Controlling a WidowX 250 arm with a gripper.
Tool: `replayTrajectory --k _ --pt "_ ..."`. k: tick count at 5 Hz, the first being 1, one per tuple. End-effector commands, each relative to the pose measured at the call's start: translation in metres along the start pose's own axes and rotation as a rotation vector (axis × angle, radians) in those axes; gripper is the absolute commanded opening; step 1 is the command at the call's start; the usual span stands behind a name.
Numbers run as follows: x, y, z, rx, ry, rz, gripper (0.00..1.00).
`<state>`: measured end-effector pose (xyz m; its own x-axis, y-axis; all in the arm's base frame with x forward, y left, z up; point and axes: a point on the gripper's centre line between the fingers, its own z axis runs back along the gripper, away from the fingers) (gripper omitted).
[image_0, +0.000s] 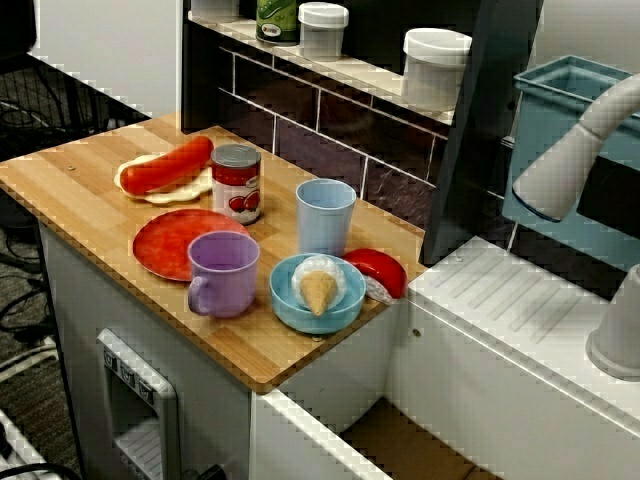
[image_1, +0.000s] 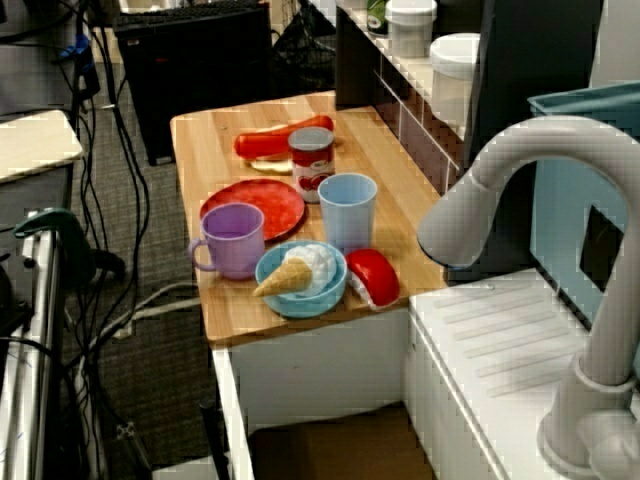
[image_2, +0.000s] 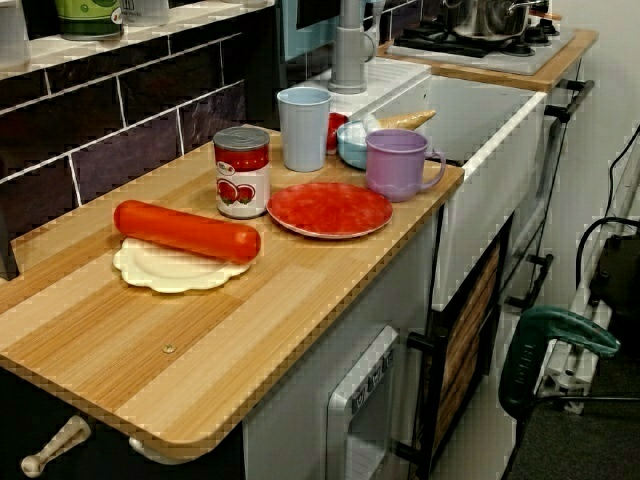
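Note:
No gripper or arm shows in any view. On the wooden counter (image_0: 90, 190) a red sausage (image_0: 168, 165) (image_2: 185, 230) lies on a cream plate (image_0: 180, 190). Beside it stands a tomato can (image_0: 236, 182) (image_1: 311, 164). A flat red plate (image_0: 170, 240) (image_2: 330, 208) lies in front of the can. At the counter's sink end a purple mug (image_0: 222, 272) (image_1: 235, 240), a light blue cup (image_0: 325, 216) and a blue bowl (image_0: 290, 300) stand close together. An ice cream cone (image_0: 319, 288) (image_1: 283, 277) lies in the bowl. A red piece (image_0: 378, 270) rests against the bowl.
A grey faucet (image_1: 520, 180) arches over the white sink unit (image_0: 520, 300) beside the counter. Jars (image_0: 436, 65) stand on the shelf above the tiled back wall. A teal bin (image_0: 570, 110) sits behind the sink. A pot (image_2: 490, 20) is on the far stove.

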<state>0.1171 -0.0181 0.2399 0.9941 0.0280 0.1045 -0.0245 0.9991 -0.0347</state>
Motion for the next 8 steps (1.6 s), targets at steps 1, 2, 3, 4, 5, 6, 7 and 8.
replayTrajectory --k 1,2,3,4,5,6,7,8 --pt "0.0 0.0 0.0 0.0 0.0 0.0 1.0" --pt "0.008 0.006 -0.019 0.014 -0.004 0.017 1.0" --pt "0.023 0.016 -0.029 0.015 0.001 0.058 1.0" --pt "0.045 0.028 -0.038 0.026 -0.003 0.111 1.0" --pt "0.068 0.026 -0.048 0.059 -0.028 0.132 1.0" --pt "0.09 0.018 -0.056 0.131 -0.093 0.16 1.0" --pt "0.111 0.013 -0.072 0.199 -0.119 0.272 1.0" --pt "0.124 0.011 -0.084 0.229 -0.135 0.337 1.0"
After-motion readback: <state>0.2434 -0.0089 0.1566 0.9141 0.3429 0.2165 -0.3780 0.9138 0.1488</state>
